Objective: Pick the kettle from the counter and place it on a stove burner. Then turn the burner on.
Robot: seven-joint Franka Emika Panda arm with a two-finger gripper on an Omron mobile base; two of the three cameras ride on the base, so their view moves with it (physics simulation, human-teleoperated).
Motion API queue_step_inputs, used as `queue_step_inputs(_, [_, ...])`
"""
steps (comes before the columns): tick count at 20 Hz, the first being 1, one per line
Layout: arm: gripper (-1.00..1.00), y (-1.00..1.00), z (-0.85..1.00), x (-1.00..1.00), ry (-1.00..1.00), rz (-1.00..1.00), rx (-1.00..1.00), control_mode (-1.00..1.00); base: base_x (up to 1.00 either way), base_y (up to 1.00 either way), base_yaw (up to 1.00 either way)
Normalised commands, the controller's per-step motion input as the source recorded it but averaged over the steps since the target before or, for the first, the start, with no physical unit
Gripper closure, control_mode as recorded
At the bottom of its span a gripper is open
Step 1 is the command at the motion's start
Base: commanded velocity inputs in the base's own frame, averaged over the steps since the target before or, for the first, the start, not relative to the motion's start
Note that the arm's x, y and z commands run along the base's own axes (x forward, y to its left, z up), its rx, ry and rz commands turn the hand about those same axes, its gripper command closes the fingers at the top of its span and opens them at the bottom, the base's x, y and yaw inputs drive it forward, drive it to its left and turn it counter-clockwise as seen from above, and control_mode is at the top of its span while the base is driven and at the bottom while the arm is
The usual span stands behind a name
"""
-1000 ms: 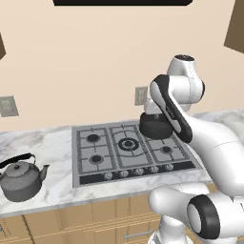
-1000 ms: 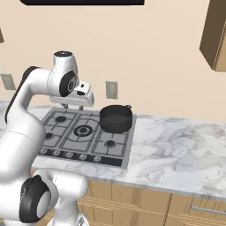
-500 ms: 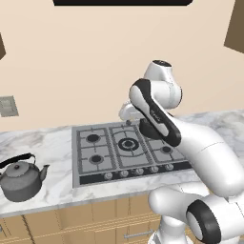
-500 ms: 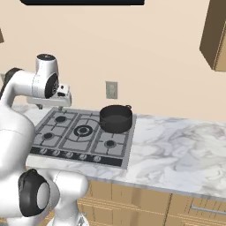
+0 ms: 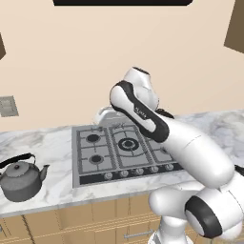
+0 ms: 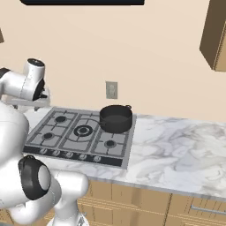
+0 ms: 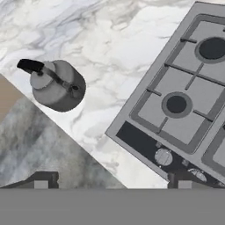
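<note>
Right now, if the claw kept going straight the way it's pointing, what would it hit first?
Probably bare counter, between the kettle and the cooktop edge; the kettle lies off that line. Depth is hard to judge.

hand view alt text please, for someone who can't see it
Looking down from the hand, a grey kettle with a black handle sits on the marbled counter near its front edge. The steel stove lies apart from it, with two small black burners and front knobs.
</note>
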Motion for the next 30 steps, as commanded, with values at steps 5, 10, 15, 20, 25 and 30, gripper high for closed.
queue_step_inputs(5, [-1.0, 1.0, -0.02, -0.14, 0.01, 0.33, -0.01, -1.0, 0.0, 0.0, 0.0])
queue_step_inputs(10, [-1.0, 1.0, 0.0, -0.57, -0.18, 0.33, -0.28, -1.0, 0.0, 0.0, 0.0])
queue_step_inputs(15, [-1.0, 0.98, 0.0, -0.61, -0.28, 0.27, -0.25, -1.0, 0.0, 0.0, 0.0])
queue_step_inputs(20, [-1.0, 0.56, -0.03, -0.14, -0.02, 0.09, -0.03, -1.0, 0.0, 0.0, 0.0])
queue_step_inputs(25, [-1.0, 0.23, -0.05, -0.01, 0.0, 0.04, 0.0, -1.0, 0.0, 0.0, 0.0])
queue_step_inputs(30, [-1.0, 0.51, -0.25, 0.03, -0.01, 0.12, 0.0, -1.0, 0.0, 0.0, 0.0])
